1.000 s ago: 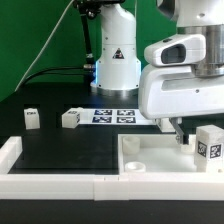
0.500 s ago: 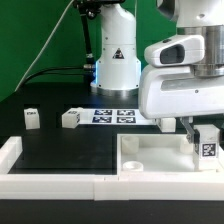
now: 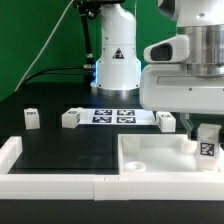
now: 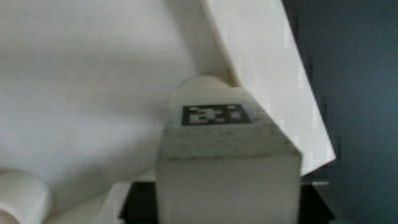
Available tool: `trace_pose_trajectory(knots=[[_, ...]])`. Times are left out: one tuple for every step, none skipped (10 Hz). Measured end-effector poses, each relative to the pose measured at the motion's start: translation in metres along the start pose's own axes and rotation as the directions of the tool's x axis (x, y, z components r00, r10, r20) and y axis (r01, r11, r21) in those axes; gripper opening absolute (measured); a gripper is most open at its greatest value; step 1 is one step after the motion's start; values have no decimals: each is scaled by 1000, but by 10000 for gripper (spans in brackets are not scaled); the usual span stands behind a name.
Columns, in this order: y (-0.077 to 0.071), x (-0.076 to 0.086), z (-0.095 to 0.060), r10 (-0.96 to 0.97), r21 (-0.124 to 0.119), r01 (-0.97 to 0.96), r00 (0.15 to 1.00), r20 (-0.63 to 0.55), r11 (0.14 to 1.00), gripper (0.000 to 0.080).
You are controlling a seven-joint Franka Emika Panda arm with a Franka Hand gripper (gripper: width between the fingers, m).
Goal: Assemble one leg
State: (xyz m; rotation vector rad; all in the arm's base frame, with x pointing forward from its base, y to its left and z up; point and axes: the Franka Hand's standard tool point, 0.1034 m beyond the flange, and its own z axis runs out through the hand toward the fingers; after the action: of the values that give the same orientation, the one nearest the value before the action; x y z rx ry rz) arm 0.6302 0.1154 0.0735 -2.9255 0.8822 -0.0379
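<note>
The leg (image 3: 207,146) (image 4: 221,160) stands upright, gripped in our jaws at the panel's (image 3: 150,157) corner on the exterior view's right. Three more legs (image 3: 70,118) sit well apart on the open black table (image 3: 60,150).

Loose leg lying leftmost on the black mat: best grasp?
Take the leftmost leg from above, pincer closing on its two plain side faces. It lies on its side and apart from the next leg, so both sides look free; the tagged face stays visible.
</note>
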Motion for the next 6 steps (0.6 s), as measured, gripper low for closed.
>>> trace_pose_trajectory(knots=[[1,0,0,154,2,-154,988,3,988,291],[1,1,0,295,0,-295,955,1,955,292],[2,1,0,397,-2,-397,918,-3,918,292],[2,1,0,446,-2,-446,895,-4,895,292],[3,2,1,534,2,-534,845,3,845,292],[4,3,0,614,3,-614,789,9,789,292]])
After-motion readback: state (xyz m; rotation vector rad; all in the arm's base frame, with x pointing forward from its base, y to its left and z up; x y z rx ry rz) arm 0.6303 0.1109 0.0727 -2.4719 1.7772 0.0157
